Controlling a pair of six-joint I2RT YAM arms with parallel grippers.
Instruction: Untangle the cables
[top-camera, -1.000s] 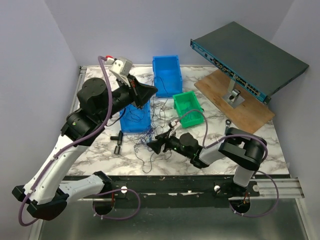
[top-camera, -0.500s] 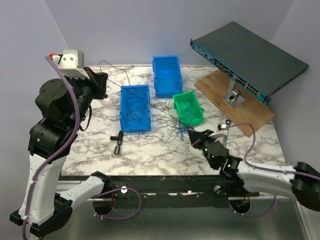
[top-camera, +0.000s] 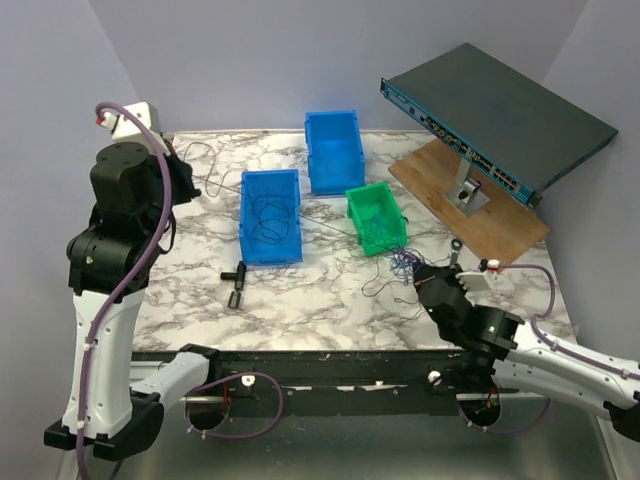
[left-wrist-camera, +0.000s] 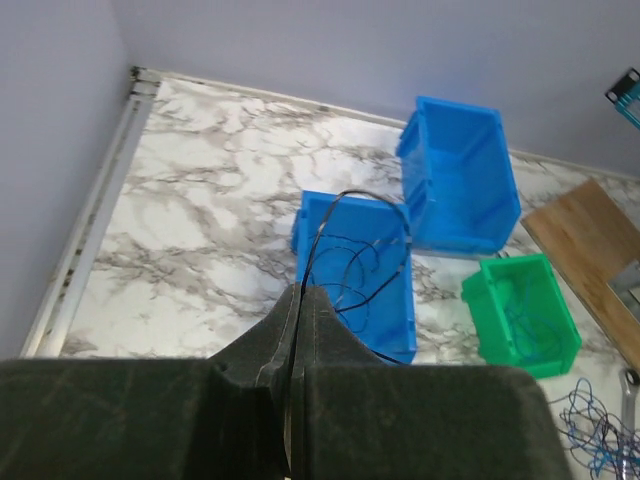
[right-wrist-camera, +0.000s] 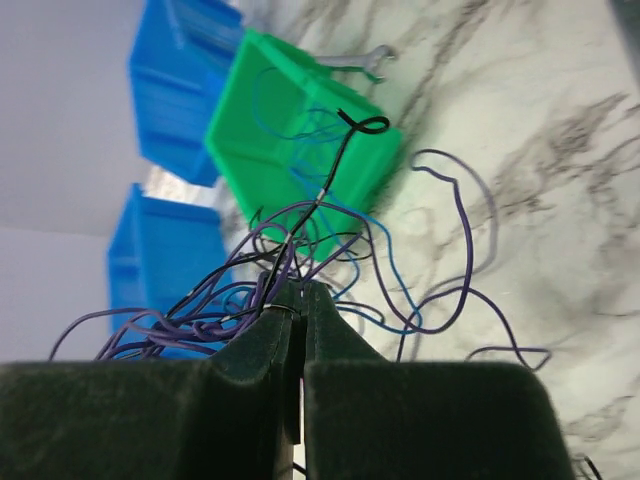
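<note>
The left jaws are closed on a black cable (left-wrist-camera: 320, 215), the right jaws on the purple tangle (top-camera: 405, 262). The arms have pulled apart, dragging the tangle beside the green bin (top-camera: 376, 215); the cable seems to come free. The left arm is already at the tabletop (top-camera: 320, 300) edge; rightward stays more room.

Robotics lab bench: marbled tabletop (top-camera: 300, 300), blue parts bins (top-camera: 335, 160), propped network switch (top-camera: 500, 110).
</note>
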